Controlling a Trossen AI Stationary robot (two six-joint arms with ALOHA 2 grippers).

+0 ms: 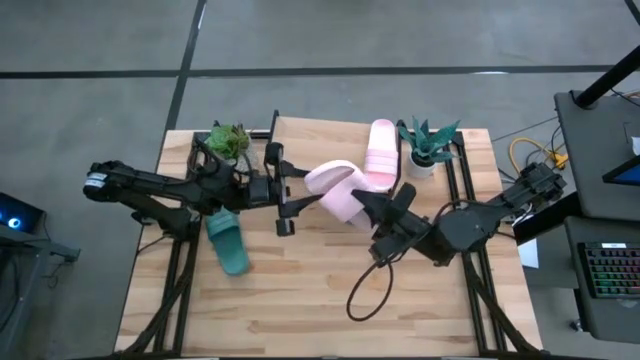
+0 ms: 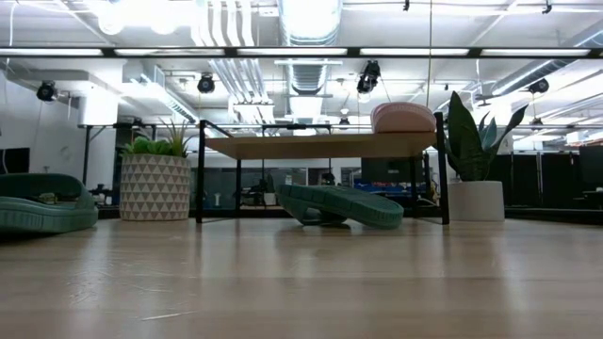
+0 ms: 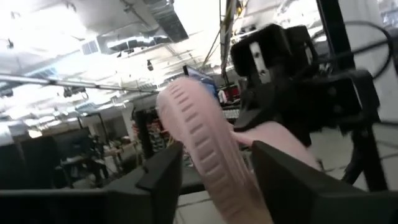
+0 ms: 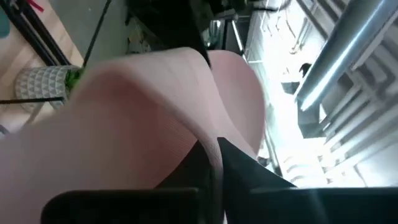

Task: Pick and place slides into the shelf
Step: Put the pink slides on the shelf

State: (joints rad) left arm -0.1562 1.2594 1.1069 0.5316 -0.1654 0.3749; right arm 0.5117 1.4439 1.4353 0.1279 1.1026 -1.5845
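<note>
One pink slide (image 1: 338, 190) hangs in the air over the table's middle, between both grippers and above what the low view takes in. My left gripper (image 1: 292, 203) is half open around its left end, and my right gripper (image 1: 378, 203) is shut on its right part. A second pink slide (image 1: 381, 152) (image 2: 403, 116) lies on the shelf's plank top (image 2: 311, 146). One green slide (image 2: 339, 205) lies on the table under the shelf. Another green slide (image 1: 228, 243) (image 2: 42, 202) rests sole-down on the table, left of centre. My left gripper has the pink slide's ribbed edge (image 3: 208, 155) between its two fingers (image 3: 163, 177), coming level from the table's left. The slide is lifted clear of the table. My right gripper pinches a thin pink edge of the slide's wide strap (image 4: 214, 158) between its fingers (image 4: 249, 177), reaching from the table's right. The slide fills its wrist view and hangs clear of the table.
A potted plant in a patterned pot (image 1: 229, 141) (image 2: 155, 184) stands at the shelf's left end. A spiky plant in a white pot (image 1: 427, 148) (image 2: 474, 193) stands at its right end. A black cable loop (image 1: 368, 290) hangs from my right arm over the near table.
</note>
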